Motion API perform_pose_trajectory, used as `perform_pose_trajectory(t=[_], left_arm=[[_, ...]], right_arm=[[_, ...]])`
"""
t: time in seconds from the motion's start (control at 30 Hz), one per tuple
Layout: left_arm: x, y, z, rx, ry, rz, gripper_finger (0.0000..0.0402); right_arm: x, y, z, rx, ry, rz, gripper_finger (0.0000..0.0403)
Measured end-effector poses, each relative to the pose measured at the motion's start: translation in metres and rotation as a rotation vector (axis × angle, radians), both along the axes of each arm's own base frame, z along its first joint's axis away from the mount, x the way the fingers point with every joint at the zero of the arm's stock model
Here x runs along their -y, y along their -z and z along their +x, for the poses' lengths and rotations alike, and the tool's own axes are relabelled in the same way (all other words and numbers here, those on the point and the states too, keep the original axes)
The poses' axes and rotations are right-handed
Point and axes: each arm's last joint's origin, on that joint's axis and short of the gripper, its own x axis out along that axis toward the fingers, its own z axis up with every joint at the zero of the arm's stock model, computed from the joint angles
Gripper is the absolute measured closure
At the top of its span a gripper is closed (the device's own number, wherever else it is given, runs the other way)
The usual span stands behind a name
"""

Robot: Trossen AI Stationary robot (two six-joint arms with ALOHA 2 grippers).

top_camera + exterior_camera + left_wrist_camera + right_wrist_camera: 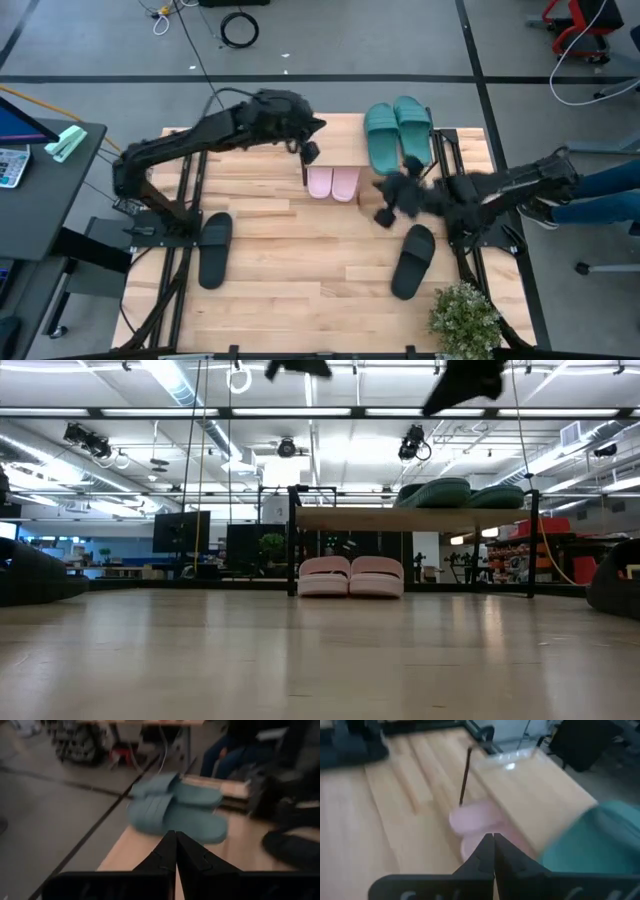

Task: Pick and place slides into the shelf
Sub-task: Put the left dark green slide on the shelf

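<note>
Right gripper (385,216) shut beside unlabelled teal slides (398,133).

1. A small potted green plant (463,318) stands at the near right corner of the wooden tabletop (290,270).
2. A coiled black cable (239,29) lies on the grey floor beyond the table.
3. A dark side desk (40,190) left of the table carries a pale green object (66,143) and a calculator (10,166).
4. A person's blue-trousered legs (600,195) show at the right.

Bright ceiling strip lights (200,420) glare in the low view, the table (300,660) reflects them softly, and both wrist views are smeared with blur.
</note>
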Motion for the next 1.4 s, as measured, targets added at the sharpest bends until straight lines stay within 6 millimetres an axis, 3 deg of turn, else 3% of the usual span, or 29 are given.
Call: perform_pose_trajectory(t=[0.2,0.47,0.7,0.87,1.17,1.4], left_arm=[[0.027,-0.026,-0.022,0.077,0.059,0.022,0.0398],[0.033,-0.025,-0.021,0.054,0.09,0.047,0.0384],[0.033,-0.022,-0.02,0.021,0.104,0.078,0.0397],[0.033,-0.02,-0.02,-0.006,0.104,0.076,0.0384],[0.033,-0.013,-0.023,-0.079,0.106,0.057,0.0394],[0.034,-0.01,-0.024,-0.099,0.099,0.031,0.0389]], right_arm=[[0.055,-0.003,0.023,0.082,-0.039,0.085,0.0403],[0.115,0.045,0.058,-0.086,0.034,0.044,0.0403],[0.162,0.048,0.08,-0.098,0.116,0.11,0.0403],[0.173,0.052,0.088,-0.203,0.19,0.137,0.0403],[0.171,0.051,0.069,-0.358,0.374,0.075,0.0403],[0.173,0.051,0.064,-0.387,0.401,0.078,0.0403]])
